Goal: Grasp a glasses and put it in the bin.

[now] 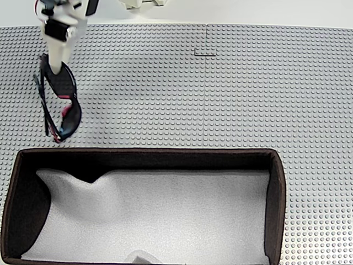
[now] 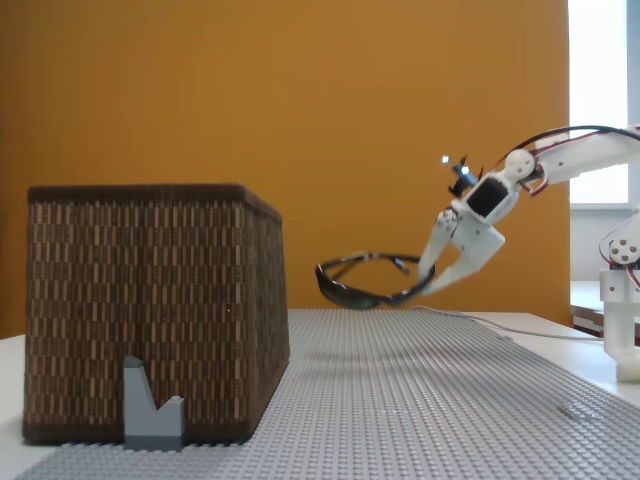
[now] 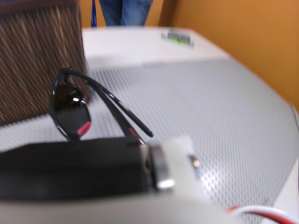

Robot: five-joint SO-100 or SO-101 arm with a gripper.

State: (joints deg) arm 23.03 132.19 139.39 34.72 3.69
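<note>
Grey studded baseplate covers the table, with an orange wall behind it in a fixed view and a white margin along the far edge. One pair of wraparound sunglasses with a glossy dark frame, dark tinted lenses and pink-red accents is present; the side-on fixed view shows the glasses lifted clear of the baseplate, roughly level, casting a faint shadow below. One white two-finger gripper has its tapered fingers closed on the frame at one end, with the other end pointing toward the bin. From above, the gripper meets the upper end of the glasses; its body is cut off by the top edge. One large rectangular bin with dark brown woven fabric walls and white foam lining stands near the glasses and apart from them; its lower edge is cut off from above, and its interior is hidden in the side-on view. One small grey notched block stands against the bin's front wall. The wrist view is blurred: one lens, a pink-red nose pad and both temple arms are discernible, the rest concealed behind the dark and white gripper body in the foreground. A person's legs in blue trousers are cut off at the top edge.
</note>
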